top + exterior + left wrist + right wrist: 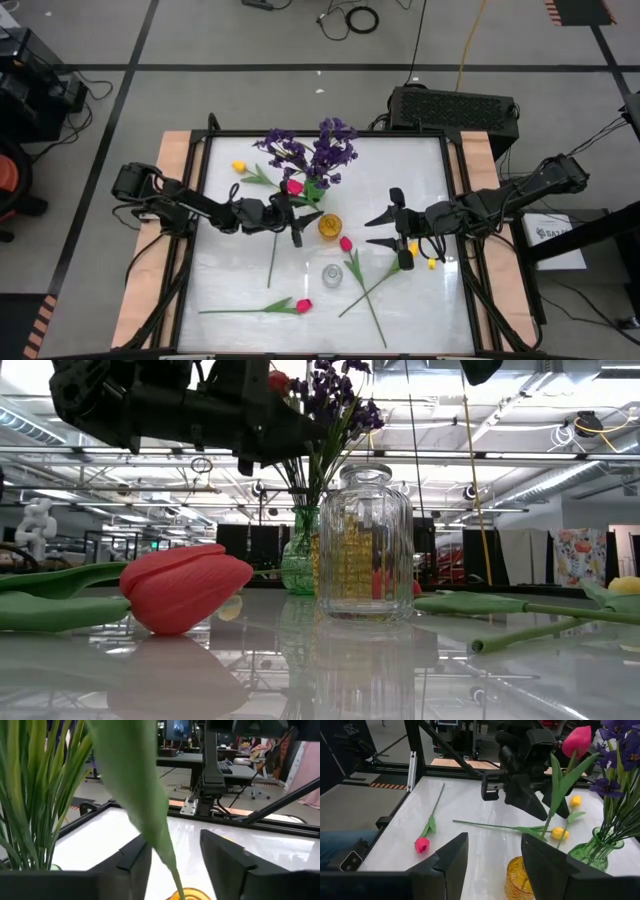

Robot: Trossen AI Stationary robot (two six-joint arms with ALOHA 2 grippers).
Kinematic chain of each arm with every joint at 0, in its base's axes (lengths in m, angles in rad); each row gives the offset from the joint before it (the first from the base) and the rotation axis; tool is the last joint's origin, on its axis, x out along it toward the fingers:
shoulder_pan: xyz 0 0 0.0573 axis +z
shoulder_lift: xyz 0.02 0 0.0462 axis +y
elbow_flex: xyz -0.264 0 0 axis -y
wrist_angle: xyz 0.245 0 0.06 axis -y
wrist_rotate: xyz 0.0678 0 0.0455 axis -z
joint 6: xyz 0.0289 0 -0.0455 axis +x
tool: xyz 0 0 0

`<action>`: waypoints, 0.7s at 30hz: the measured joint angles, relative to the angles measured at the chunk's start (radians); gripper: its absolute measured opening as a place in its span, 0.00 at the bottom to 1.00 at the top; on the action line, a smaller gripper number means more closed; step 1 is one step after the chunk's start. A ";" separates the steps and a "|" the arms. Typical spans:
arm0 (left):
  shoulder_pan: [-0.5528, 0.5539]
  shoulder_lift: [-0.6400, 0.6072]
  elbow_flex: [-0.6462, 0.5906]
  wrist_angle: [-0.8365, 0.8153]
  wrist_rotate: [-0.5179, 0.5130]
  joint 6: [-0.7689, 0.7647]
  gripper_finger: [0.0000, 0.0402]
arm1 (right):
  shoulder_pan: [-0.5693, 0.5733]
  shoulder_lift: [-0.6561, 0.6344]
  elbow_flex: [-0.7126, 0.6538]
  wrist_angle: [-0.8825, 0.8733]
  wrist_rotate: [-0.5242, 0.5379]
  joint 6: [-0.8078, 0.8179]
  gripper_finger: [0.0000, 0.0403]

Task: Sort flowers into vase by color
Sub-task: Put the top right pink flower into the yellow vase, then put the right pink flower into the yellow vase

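High view: left tool (297,214), jaws apart around a red tulip (293,186), hovers just beside the amber vase (329,225). Advice: settle the stem inside that vase before withdrawing; right tool (400,232), jaws apart, empty, waits beyond it.

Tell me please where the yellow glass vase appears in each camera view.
High view: the yellow vase stands near the table's middle, just below the green vase.
Low view: mostly hidden behind the clear jar; its yellow shows through the glass.
Left wrist view: only its rim at the bottom edge.
Right wrist view: bottom centre, between the fingers.
Shared landmark: the green vase with purple flowers.
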 joint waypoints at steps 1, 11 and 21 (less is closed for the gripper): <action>0.000 -0.001 0.000 -0.001 0.000 -0.001 0.46 | 0.000 0.000 0.000 0.000 0.000 0.000 0.44; -0.001 -0.149 0.000 -0.310 0.010 -0.010 0.53 | 0.000 0.000 -0.001 -0.019 0.000 0.030 0.44; -0.001 -0.375 0.000 -0.763 0.032 -0.121 0.53 | 0.002 0.014 -0.001 -0.049 0.000 0.151 0.43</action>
